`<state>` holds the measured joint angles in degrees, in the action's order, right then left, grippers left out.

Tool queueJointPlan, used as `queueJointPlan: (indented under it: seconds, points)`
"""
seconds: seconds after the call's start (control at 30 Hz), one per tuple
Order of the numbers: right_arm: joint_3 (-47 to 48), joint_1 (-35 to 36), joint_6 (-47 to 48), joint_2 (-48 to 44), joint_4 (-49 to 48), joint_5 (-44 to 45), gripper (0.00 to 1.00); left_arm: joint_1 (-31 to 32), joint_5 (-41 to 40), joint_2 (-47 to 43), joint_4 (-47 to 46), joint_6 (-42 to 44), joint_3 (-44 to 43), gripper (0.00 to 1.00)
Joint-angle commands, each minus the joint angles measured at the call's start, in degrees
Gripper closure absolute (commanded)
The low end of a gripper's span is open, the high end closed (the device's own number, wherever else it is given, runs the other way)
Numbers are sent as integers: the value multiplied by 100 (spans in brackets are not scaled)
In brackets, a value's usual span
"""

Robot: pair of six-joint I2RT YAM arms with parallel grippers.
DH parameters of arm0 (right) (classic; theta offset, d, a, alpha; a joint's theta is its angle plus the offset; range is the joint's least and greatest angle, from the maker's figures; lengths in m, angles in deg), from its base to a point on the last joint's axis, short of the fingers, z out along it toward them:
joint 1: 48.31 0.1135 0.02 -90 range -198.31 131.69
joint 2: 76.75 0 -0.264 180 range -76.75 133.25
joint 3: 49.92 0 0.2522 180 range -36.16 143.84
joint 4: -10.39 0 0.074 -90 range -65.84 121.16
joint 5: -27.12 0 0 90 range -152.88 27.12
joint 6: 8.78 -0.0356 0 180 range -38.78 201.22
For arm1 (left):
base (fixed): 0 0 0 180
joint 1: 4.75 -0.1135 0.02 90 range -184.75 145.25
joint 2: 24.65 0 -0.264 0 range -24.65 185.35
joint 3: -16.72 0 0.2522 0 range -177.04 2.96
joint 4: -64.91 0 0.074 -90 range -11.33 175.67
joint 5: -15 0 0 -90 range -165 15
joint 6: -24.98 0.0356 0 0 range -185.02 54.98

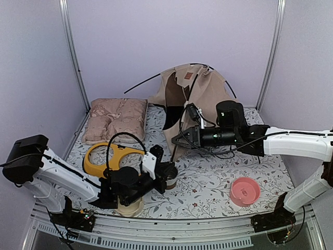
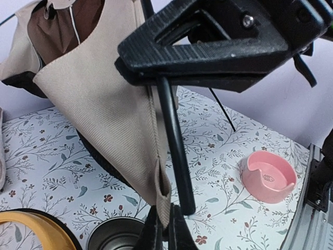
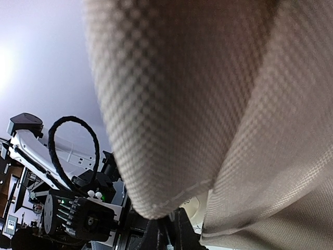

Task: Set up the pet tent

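Two grips on the floppy, light pet tent (image 1: 195,94): left gripper (image 2: 164,232) pinches its corner hem, right gripper (image 2: 156,78) clamps the springy pole (image 2: 174,151).

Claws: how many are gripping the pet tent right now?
2. The left claw pinches the pet tent's lowest fabric corner; the right claw clamps the tent's black pole just above it.
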<state>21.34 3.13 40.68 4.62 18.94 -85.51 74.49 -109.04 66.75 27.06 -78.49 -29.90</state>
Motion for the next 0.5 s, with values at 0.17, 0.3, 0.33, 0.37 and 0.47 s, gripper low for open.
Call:
queueJointPlan:
  seconds: [0.17,0.3,0.33,0.37,0.47]
  points:
    - [446,-798,-86,-9,-1049,1323,100,674,678,9,965,-98,333,100]
    - [452,-835,-86,0,-1067,1366,100,693,662,12,993,-116,342,100]
    - [453,-845,-98,0,-1080,1366,100,691,674,18,991,-120,342,100]
    - [455,-846,-103,3,-1095,1367,100,701,671,26,995,-120,335,100]
    - [462,-846,-113,25,-1137,1361,100,715,671,60,1012,-112,324,100]
